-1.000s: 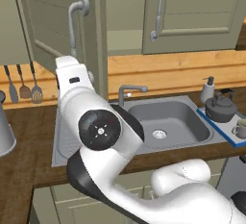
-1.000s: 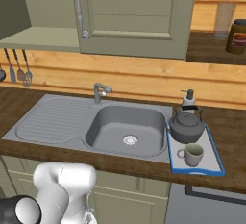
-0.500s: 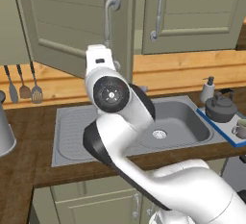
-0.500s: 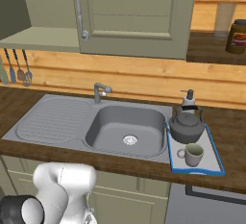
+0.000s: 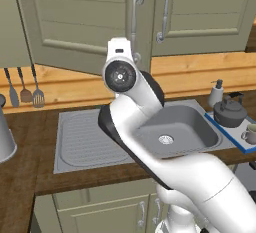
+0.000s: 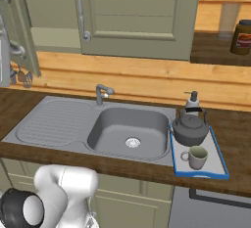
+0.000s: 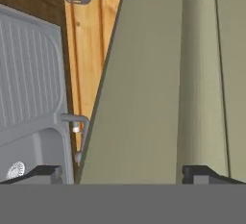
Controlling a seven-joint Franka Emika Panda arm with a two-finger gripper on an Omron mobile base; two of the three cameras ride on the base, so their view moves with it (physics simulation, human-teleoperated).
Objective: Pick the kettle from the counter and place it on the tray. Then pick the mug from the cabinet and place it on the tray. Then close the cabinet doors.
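Observation:
The dark grey kettle (image 6: 190, 128) and the small grey mug (image 6: 196, 157) both stand on the blue-rimmed tray (image 6: 197, 175), on the counter (image 6: 235, 124) right of the sink. In the left base view the kettle (image 5: 229, 113) and the tray (image 5: 231, 138) sit at the far right. The cabinet's right door (image 6: 139, 16) is shut. Its left door (image 5: 75, 27) stands a little ajar. My hand (image 5: 120, 52) is raised against that door below its handle (image 5: 135, 7). My gripper (image 7: 124, 174) is open, its fingertips (image 7: 45, 172) wide apart, with the door's flat face (image 7: 158, 74) close in front and nothing held.
The steel sink (image 6: 130, 131) and its tap (image 6: 102, 94) lie below the cabinet. A white pump bottle (image 6: 192, 101) stands behind the kettle. Utensils (image 5: 25, 89) hang on the wall at left, and a tall pale vessel (image 5: 5, 137) stands at the left edge. A dark jar (image 6: 241, 37) sits at upper right.
The left cabinet door has swung to the right, towards shut, and my arm has risen and moved right with it. Kettle, mug and tray have not moved.

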